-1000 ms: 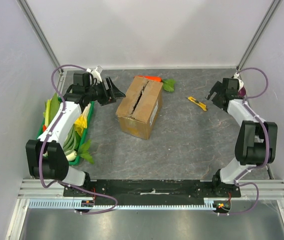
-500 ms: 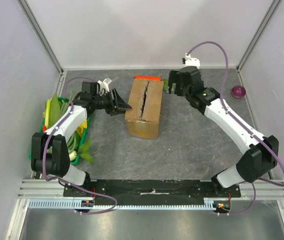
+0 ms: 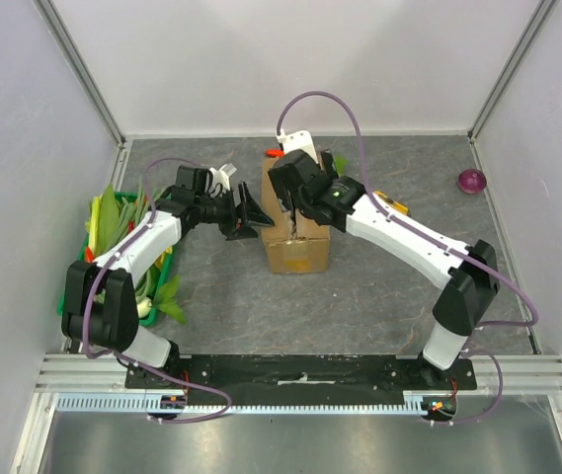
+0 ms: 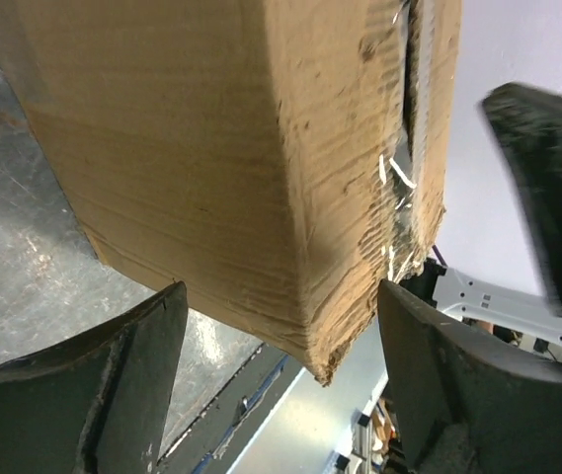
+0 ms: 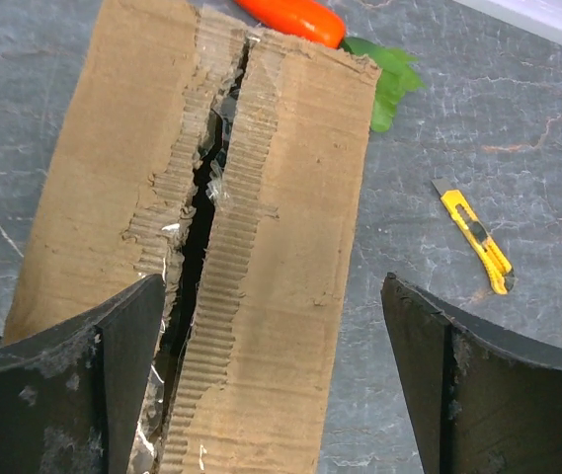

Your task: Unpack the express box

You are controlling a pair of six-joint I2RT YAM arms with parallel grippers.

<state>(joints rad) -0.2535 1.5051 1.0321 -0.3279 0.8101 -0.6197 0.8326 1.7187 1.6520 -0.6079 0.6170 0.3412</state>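
Note:
The express box (image 3: 300,252) is a brown cardboard box standing mid-table, its top flaps down with a ragged torn seam (image 5: 197,247) between them. My right gripper (image 3: 290,209) hangs open just above the top (image 5: 271,385), one finger over the seam and the other past the box's right edge (image 5: 364,197). My left gripper (image 3: 251,219) is open beside the box's left side. In the left wrist view the box's crushed near corner (image 4: 335,360) sits between the left gripper's (image 4: 281,380) fingers, touching neither.
An orange carrot (image 5: 295,15) with green leaves (image 5: 389,84) lies just behind the box. A yellow utility knife (image 5: 476,242) lies to its right. A purple onion (image 3: 471,181) sits at the far right. A green tray (image 3: 168,261) of vegetables stands at the left edge.
My right arm swung from the far right across to above the box. The box turned to lie lengthwise toward me. My left gripper followed it rightward.

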